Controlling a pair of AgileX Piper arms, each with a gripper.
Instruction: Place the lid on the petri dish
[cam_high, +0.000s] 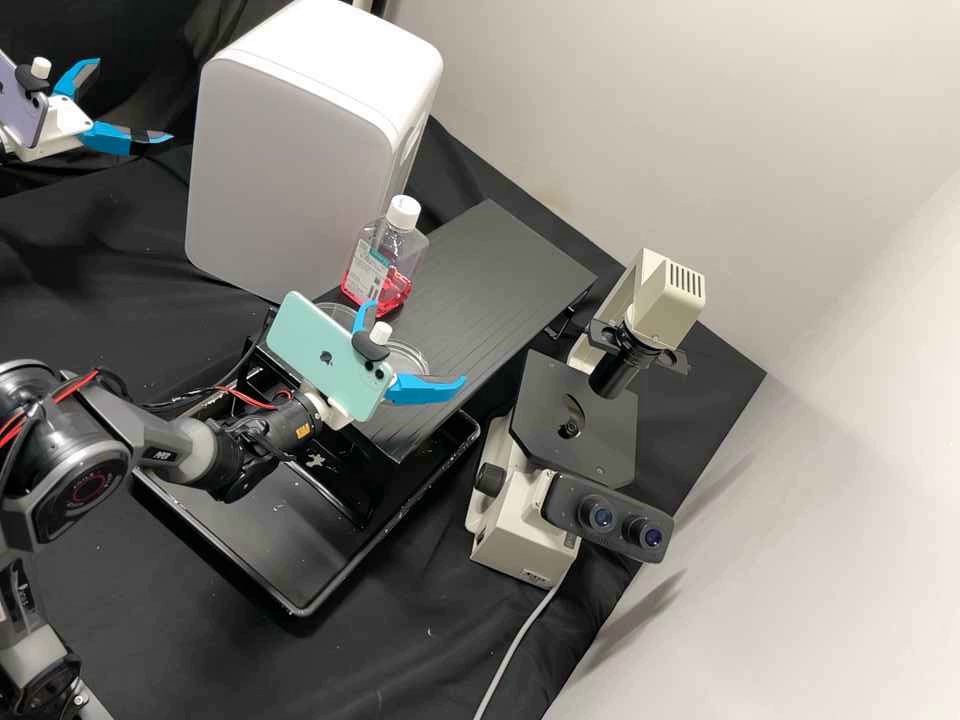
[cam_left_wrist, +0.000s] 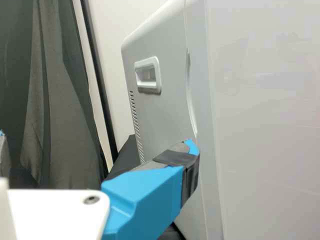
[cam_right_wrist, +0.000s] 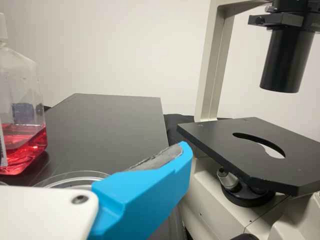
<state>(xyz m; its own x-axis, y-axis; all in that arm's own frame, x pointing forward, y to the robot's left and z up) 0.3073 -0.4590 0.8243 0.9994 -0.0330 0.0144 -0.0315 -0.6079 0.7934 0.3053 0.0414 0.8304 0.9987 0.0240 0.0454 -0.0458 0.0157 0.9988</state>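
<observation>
Well, the right gripper (cam_high: 418, 342), fingers spread, is hovering over the petri dish (cam_right_wrist: 70, 179) beside the flask (cam_high: 383, 262), half hiding it; covered or not, I cannot tell. The left gripper (cam_high: 133, 100) is gaping too

The left end effector (cam_high: 133, 100) sits high at the far left edge of the high view, its two blue fingers (cam_high: 120, 138) spread wide apart and holding nothing. The right arm (cam_high: 190, 445) stretches in from the near left, wrist roughly level, and the right end effector (cam_high: 418, 341) is likewise splayed open and empty
</observation>
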